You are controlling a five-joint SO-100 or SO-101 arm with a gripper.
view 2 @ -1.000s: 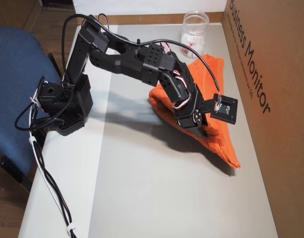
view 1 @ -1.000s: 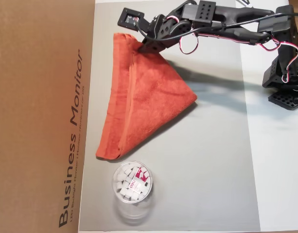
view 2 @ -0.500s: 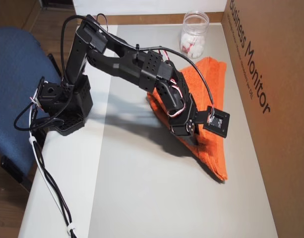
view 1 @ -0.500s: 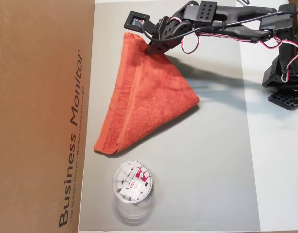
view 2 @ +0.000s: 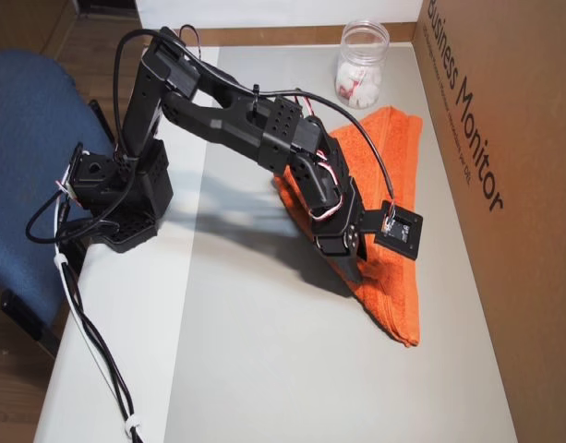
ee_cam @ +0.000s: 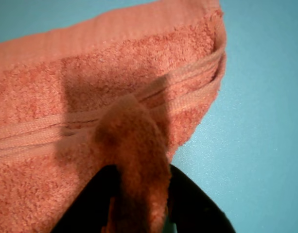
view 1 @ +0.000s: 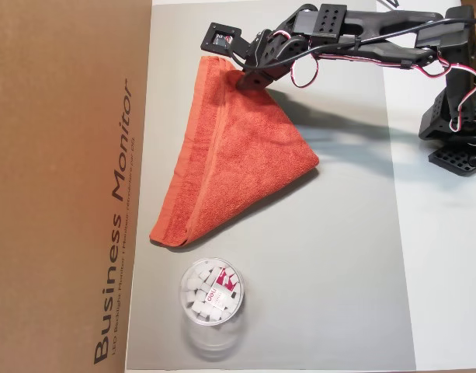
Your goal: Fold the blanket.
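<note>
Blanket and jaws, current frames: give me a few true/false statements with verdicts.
1. The blanket lies folded into a rough triangle. True.
2. The gripper is open and clear of the cloth. False: in the wrist view the jaws are shut on a pinched ridge of the blanket.
3. The clear jar stands on top of the blanket. False: it stands on the grey mat, just past the blanket's lower corner in an overhead view.
4. A cardboard box printed "Business Monitor" lies along one side of the mat. True.
5. The jar is empty. False: it holds small white pieces.
</note>
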